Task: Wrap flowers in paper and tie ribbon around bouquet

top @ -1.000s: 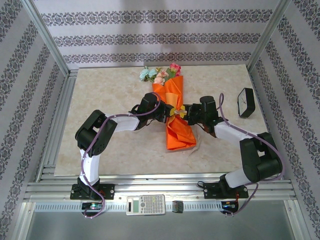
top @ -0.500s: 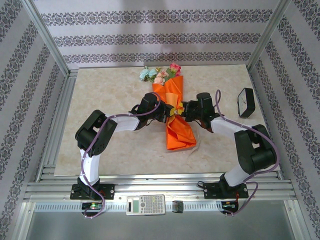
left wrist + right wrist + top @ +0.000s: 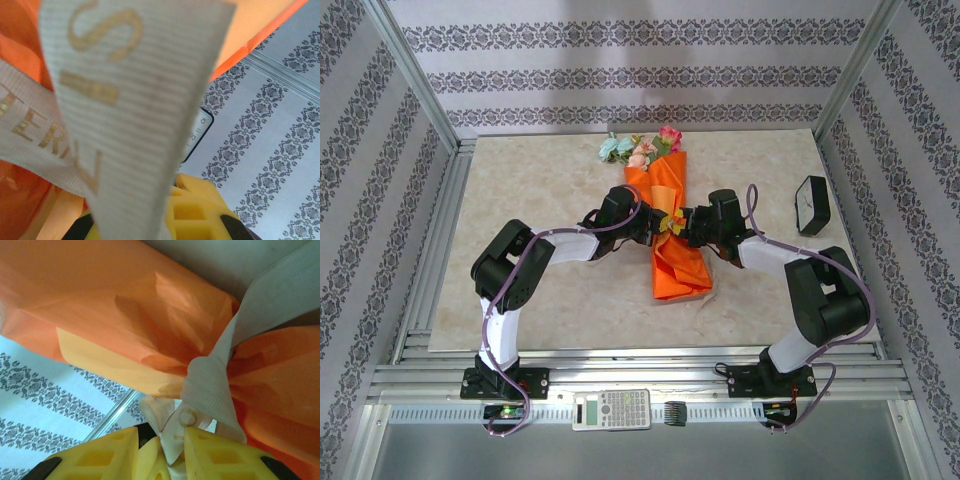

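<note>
Right gripper (image 3: 161, 442) is open around ribbon (image 3: 207, 385); beige marbled tabletop (image 3: 540, 180), damask-striped walls (image 3: 620, 80).

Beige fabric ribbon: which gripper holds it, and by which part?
Only the left. The right gripper is still open around a tail of the thin beige fabric ribbon just below its knot on the orange paper bouquet; the left gripper is shut on the other tail.

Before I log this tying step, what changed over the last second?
The right gripper edged left, closer to the bouquet, its elbow pulling in; the ribbon runs between its jaws. The left gripper, shut on the ribbon, and the bouquet stayed put.
</note>
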Robot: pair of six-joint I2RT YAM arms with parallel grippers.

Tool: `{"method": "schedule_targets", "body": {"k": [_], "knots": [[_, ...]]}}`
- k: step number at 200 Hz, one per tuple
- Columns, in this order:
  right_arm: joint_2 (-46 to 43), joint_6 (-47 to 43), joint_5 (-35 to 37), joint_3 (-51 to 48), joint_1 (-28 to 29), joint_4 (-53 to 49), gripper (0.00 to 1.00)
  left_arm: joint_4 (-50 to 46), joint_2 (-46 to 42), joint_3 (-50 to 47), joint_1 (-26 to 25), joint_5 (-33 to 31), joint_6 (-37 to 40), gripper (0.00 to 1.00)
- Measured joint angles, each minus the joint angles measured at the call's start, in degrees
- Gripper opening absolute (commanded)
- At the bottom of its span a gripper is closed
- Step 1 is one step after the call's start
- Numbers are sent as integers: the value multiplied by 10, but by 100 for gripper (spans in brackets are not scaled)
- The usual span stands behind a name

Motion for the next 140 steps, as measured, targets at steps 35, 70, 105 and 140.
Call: {"method": "schedule_targets", "body": {"k": [35,70,105,140], "knots": [[0,8,3,0,4,0,33,0,0,0,0,0,0,0],[-1,12,9,0,6,1,33,0,0,0,0,0,0,0],[7,16,9,0,6,12,33,0,0,0,0,0,0,0],[24,19,9,6,7,13,30,0,0,0,0,0,0,0]]}}
